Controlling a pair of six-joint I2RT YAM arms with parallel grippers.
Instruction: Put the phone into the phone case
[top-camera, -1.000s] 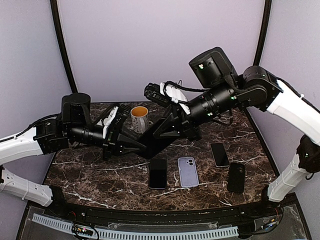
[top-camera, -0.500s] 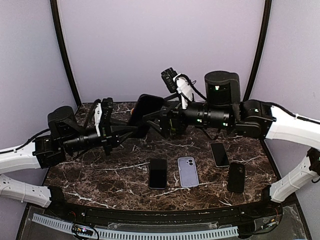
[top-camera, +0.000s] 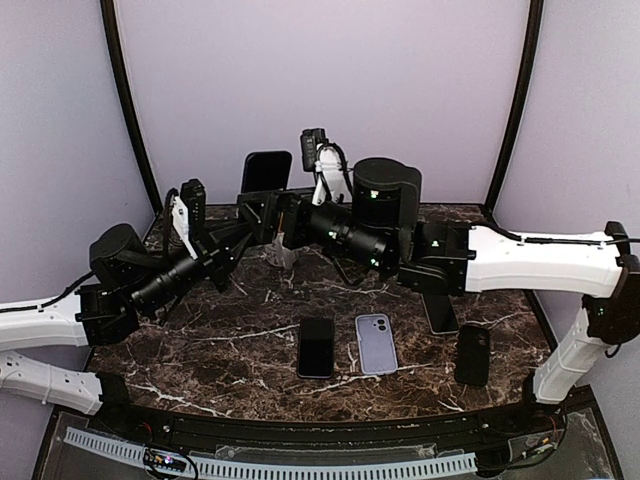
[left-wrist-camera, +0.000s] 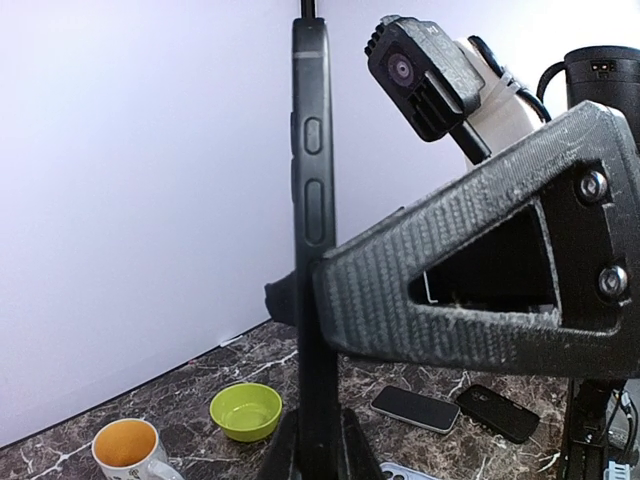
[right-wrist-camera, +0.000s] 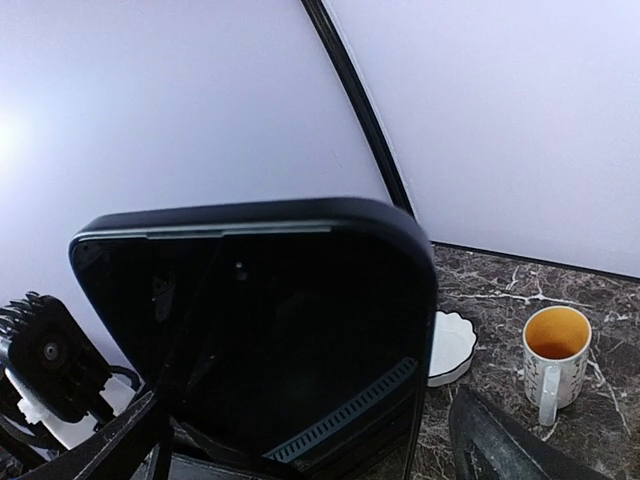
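Observation:
A black phone case (top-camera: 266, 171) with the phone's dark screen (right-wrist-camera: 260, 330) in it stands upright in the air before the back wall. My left gripper (top-camera: 248, 228) is shut on its lower end, and the pads (left-wrist-camera: 280, 445) press both faces of the edge-on case (left-wrist-camera: 312, 200). My right gripper (top-camera: 268, 205) is open, with one finger (left-wrist-camera: 480, 280) beside the case and its fingers (right-wrist-camera: 505, 435) standing apart on either side of the screen. A thin grey strip shows along the top between the rim and the screen.
On the marble table (top-camera: 200, 340) lie a black phone (top-camera: 316, 347), a lilac case (top-camera: 376, 342), another phone (top-camera: 439, 310) and a black case (top-camera: 473, 354). A mug (right-wrist-camera: 555, 360), a green bowl (left-wrist-camera: 246, 410) and a white dish (right-wrist-camera: 450, 345) stand at the back.
Both arms swung left and up, carrying the cased phone higher in front of the wall. The right gripper stayed open; the left stayed shut.

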